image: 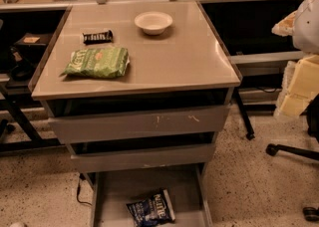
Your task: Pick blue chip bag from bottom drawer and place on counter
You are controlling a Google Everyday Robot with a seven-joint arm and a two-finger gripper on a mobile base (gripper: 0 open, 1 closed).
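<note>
The counter (189, 56) is seen topping a grey cabinet whose bottom drawer (119, 186) is pulled open. A green chip bag (97, 62) is laid on the counter's left side. The blue chip bag (151, 208) is found lying in the bottom drawer. A white bowl (153, 22) and a black candy bar (97, 36) are set further back on the counter. The claw is partly caught in the view, at the right edge, and is open.

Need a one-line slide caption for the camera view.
Blue bag lies in open bottom drawer; green bag, bar, bowl on counter; tool partly in view.
</note>
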